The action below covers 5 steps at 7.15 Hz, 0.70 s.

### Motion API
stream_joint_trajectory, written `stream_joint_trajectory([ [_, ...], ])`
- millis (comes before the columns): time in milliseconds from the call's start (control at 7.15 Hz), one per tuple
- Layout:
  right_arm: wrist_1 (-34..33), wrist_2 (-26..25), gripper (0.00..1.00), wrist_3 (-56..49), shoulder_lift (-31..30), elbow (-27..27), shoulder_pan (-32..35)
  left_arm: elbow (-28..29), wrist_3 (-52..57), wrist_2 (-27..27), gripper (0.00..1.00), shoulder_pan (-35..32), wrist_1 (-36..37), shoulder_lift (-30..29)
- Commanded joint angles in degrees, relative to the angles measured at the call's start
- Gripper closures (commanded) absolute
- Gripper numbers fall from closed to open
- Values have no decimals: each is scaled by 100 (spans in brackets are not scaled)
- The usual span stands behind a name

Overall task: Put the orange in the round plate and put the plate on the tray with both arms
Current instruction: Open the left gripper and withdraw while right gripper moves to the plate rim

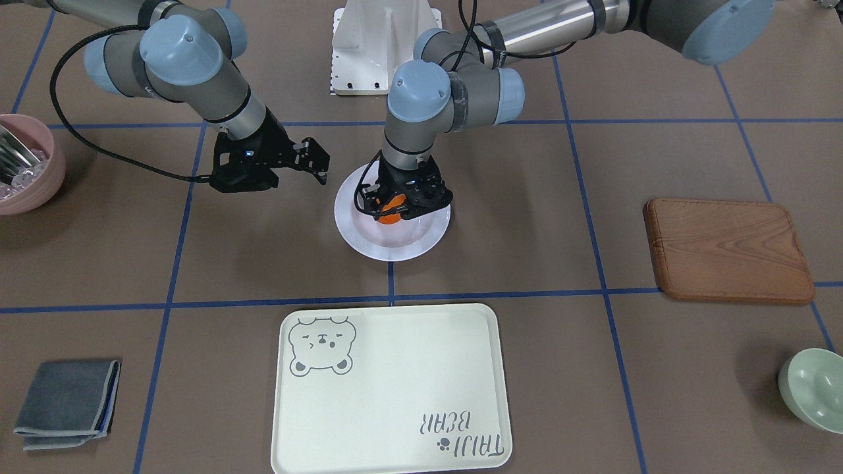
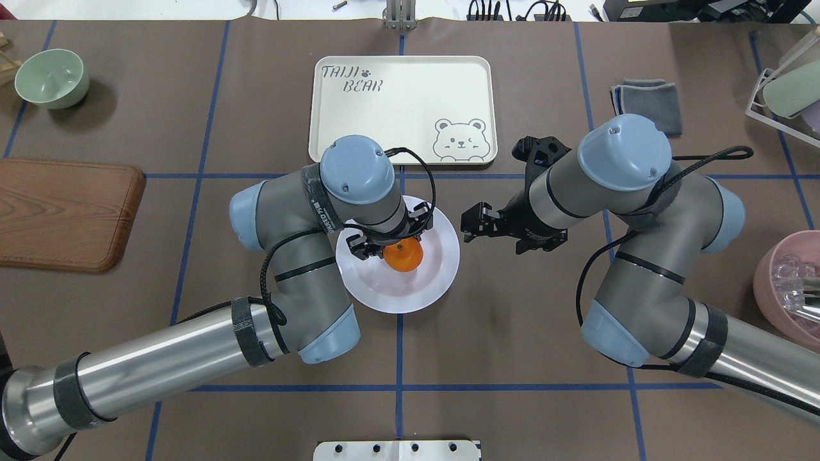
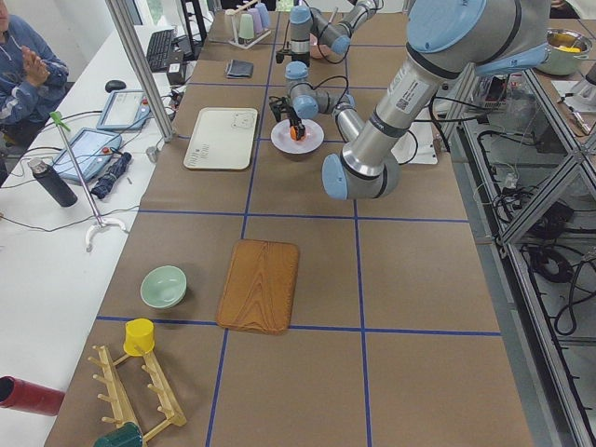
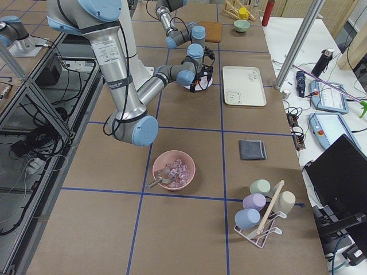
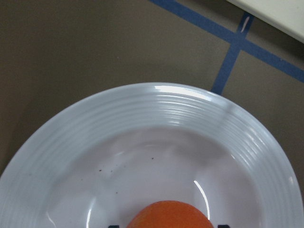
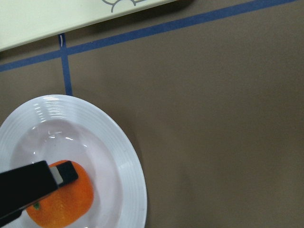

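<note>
The orange (image 2: 403,255) lies low in the hollow of the white round plate (image 2: 410,294) at the table's middle. My left gripper (image 2: 400,246) points down over it and is opening around the orange (image 1: 390,213). In the left wrist view its two fingertips flank the orange (image 5: 168,216) closely. One of those fingers (image 6: 28,192) also shows against the fruit in the right wrist view. My right gripper (image 2: 469,225) hovers open beside the plate (image 1: 395,249), just off its rim. The cream bear tray (image 1: 395,368) lies bare just beyond the plate.
A brown wooden board (image 1: 728,250) and a pale green bowl (image 1: 813,388) sit on my left side. On my right are a pink bowl (image 1: 26,164) holding clear pieces and a folded grey cloth (image 1: 66,401). A person (image 3: 23,65) sits past the table's far side.
</note>
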Motion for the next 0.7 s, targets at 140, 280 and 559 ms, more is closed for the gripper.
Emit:
stream_joint_trajectory([
  [140, 2245, -639, 0, 1654, -57, -702, -385, -93, 96, 10, 3, -180, 20, 57],
  [280, 2730, -1182, 0, 2137, -74, -791, -613, -233, 105, -42, 3, -320, 38, 110],
  [559, 3879, -1966, 0, 3008, -432, -836, -904, -1022, 96, -234, 3, -758, 55, 565],
])
